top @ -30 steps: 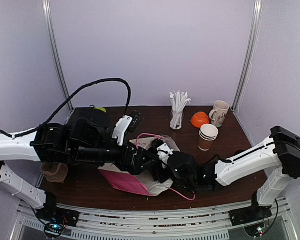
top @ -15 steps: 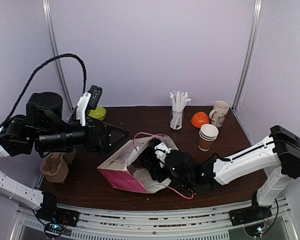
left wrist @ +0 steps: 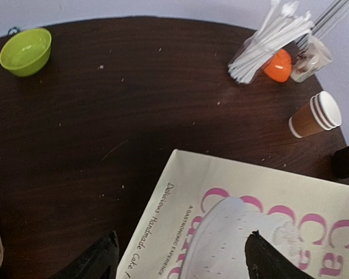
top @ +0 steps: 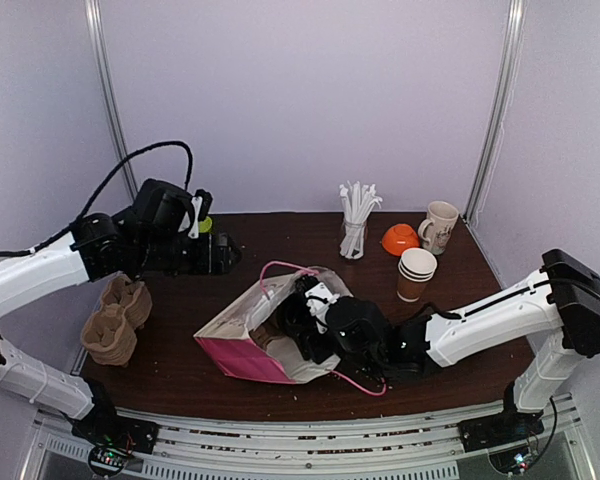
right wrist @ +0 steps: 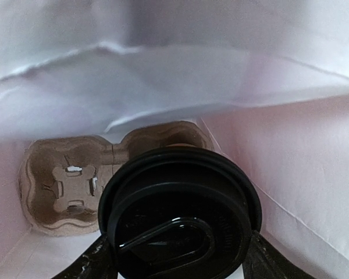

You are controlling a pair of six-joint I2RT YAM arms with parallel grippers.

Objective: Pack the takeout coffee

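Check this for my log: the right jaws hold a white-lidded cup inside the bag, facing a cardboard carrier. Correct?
No. The cup is black-lidded, not white-lidded; the right wrist view shows it. Otherwise correct: the right jaws hold it inside the bag, facing a cardboard carrier.

Coffee's in the bag, lid pointing straight at my right wrist cam

The takeout coffee cup with its round glossy black plastic lid [right wrist: 180,215] sits inside the pale paper bag [right wrist: 291,145], pinched by the right gripper [right wrist: 177,263], just in front of a brown pulp cup carrier [right wrist: 64,186]. I can only see the lid, which hides the body. A lidless stack of brown paper cups with white rims [top: 417,272] stands upright on the dark table [top: 480,290], well apart.
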